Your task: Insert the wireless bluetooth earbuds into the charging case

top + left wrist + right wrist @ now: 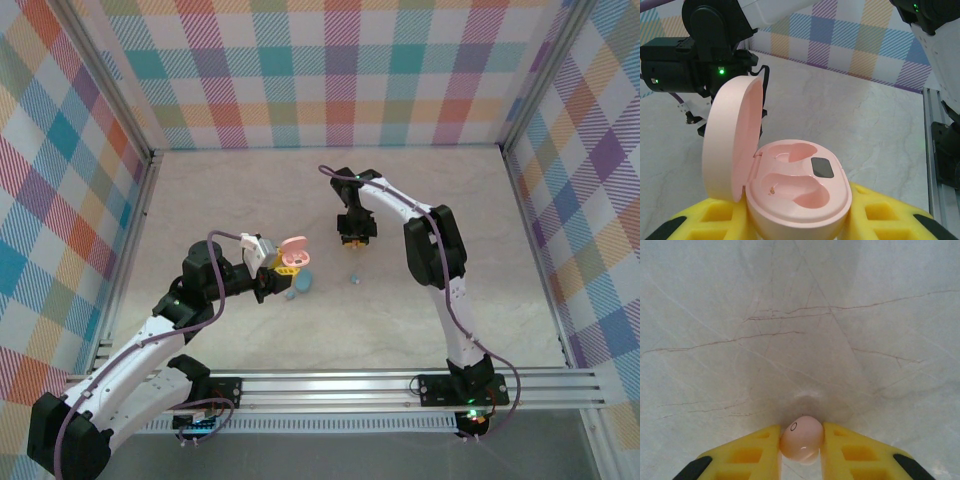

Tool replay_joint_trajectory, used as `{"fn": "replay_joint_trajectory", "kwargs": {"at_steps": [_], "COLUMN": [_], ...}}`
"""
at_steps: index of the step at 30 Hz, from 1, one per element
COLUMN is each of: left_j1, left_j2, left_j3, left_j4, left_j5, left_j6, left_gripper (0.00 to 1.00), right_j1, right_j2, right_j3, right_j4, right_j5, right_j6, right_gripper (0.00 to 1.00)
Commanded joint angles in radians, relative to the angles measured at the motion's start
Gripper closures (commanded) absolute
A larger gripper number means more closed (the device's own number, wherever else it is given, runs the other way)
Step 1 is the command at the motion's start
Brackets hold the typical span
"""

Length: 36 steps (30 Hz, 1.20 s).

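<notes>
- The right gripper (801,445) is closed on a pink earbud (801,438). The earbud is pinched between the yellow fingers (752,455), and its rounded top stands out beyond them.
- The earbud is held close over the marbled table (790,315). Whether it touches the surface cannot be told.
- The left gripper (799,222) is clamped on the base of the pink charging case (805,200), which is seated between yellow foam pads (880,215).
- The lid (732,140) of the case is swung open and stands upright on the left, so two hollow wells (790,187) are exposed.
- Seen from above, the case is held left of the table's middle, well apart from the right gripper.
- A blue case (301,284) lies just beside the left gripper.
- A light-blue earbud (352,278) lies on the table near the right gripper.
</notes>
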Motion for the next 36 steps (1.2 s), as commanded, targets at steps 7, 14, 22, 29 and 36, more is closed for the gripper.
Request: {"fn": "replay_joint_trajectory", "kwargs": {"at_steps": [7,14,22,29,36], "left_j1": [-0.003,-0.002,-0.002,-0.002,-0.002], "left_j2": [-0.017,-0.02,-0.005,0.021,0.044], "left_j3": [0.001,-0.01,0.001,0.018,0.036], "left_j4": [-0.004,0.008,0.042,0.069,0.094], "left_j5": [0.005,0.002,0.006,0.015,0.03], "left_j6": [0.017,0.017,0.012,0.0,-0.025], "left_gripper": [0.75,0.75,0.75,0.75,0.75], "right_j1": [-0.001,-0.002,-0.007,-0.006,0.016], "right_j2": [-0.022,-0.113,-0.325,-0.574,-0.85], "right_j3": [0.036,0.011,-0.069,-0.21,-0.458], "right_j4": [-0.001,0.011,0.045,0.122,0.413], "right_j5": [-0.025,-0.077,-0.222,-0.417,-0.679], "right_j6": [-0.06,-0.076,-0.114,-0.169,-0.122], "right_gripper": [0.8,0.81,0.81,0.81,0.83]}}
